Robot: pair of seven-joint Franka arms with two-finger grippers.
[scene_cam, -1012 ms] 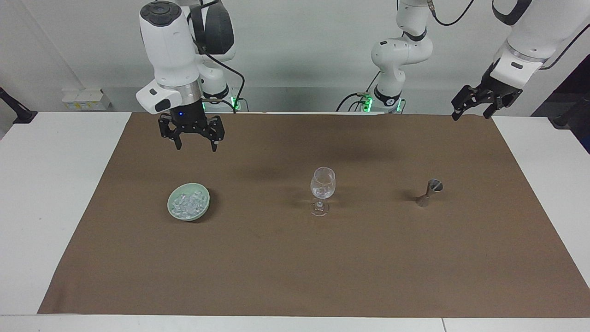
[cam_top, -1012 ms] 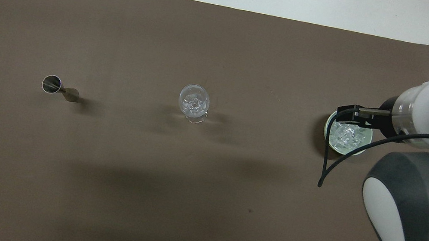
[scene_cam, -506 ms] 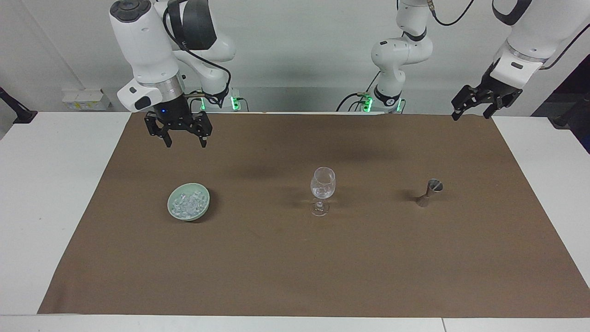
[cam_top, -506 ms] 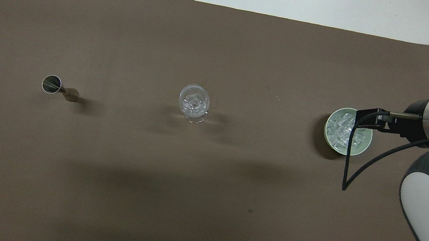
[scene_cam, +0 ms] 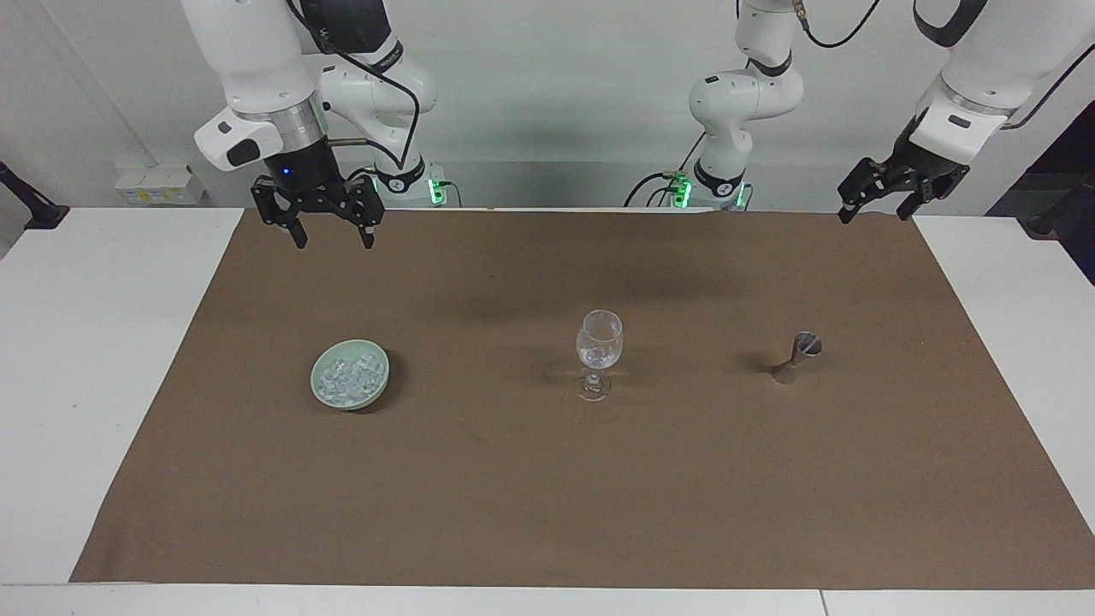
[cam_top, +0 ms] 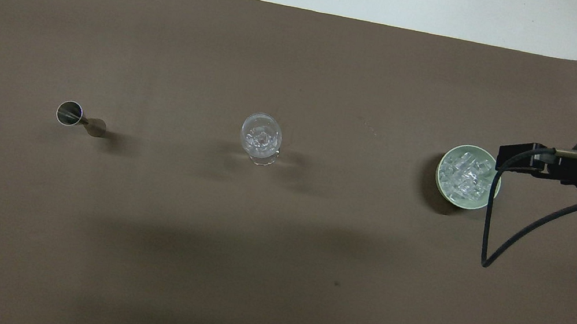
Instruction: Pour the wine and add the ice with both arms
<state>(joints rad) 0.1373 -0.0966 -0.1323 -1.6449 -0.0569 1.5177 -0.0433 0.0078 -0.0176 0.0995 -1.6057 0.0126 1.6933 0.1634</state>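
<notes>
Above brown mat (scene_cam: 547,479), 2 raised, spread claws

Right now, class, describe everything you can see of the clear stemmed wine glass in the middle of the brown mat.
The clear stemmed wine glass stands upright on the brown mat, on a round foot and a short stem, with a rounded bowl above. It looks like thin transparent glass. A few small clear ice cubes lie in the bowl; no dark liquid shows. It stands between the pale green bowl of ice and the small metal jigger, apart from both. No gripper touches it.
</notes>
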